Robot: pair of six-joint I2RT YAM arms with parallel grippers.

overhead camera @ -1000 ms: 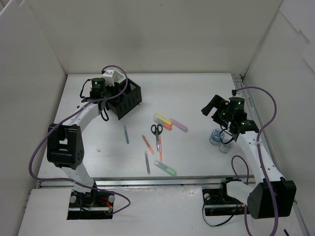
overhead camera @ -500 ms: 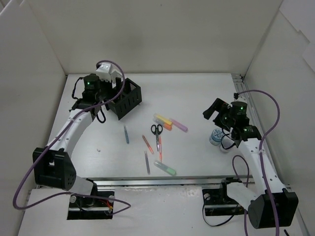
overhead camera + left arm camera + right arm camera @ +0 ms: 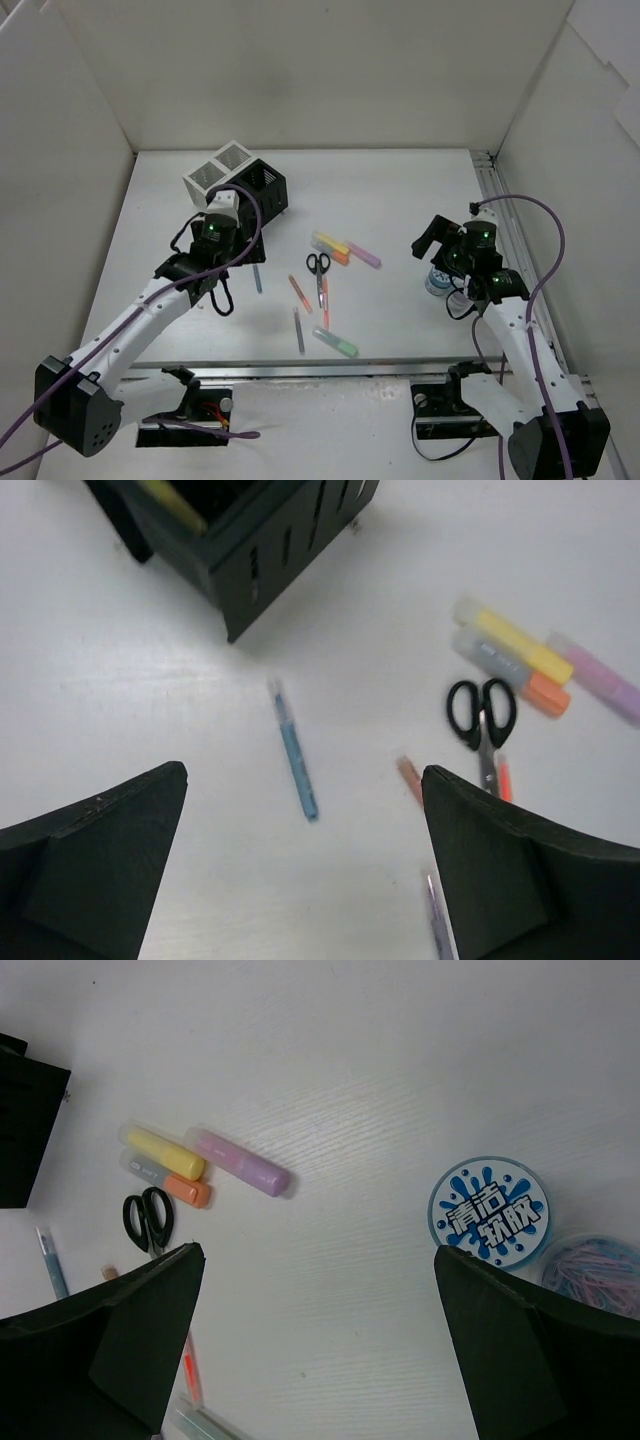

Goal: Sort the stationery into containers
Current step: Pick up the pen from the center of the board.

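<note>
The left end effector (image 3: 305,773) was wide open and held nothing, hanging over the blue-grey pen (image 3: 295,750) on the table (image 3: 120,680), near the containers (image 3: 205,178). The right end effector (image 3: 318,1252) was wide open too, empty, over the table by the pink highlighter (image 3: 240,1162). The scissors (image 3: 481,712) and other stationery (image 3: 340,345) lay loose mid-table.

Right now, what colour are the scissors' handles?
Black handles on the scissors, clearest in the left wrist view.

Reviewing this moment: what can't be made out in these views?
Top view: inside the containers, too dark and small.
Left wrist: black cup cut by the top edge; yellow item inside it blurred.
Right wrist: clear tub of pastel bits cut by the right edge.
</note>
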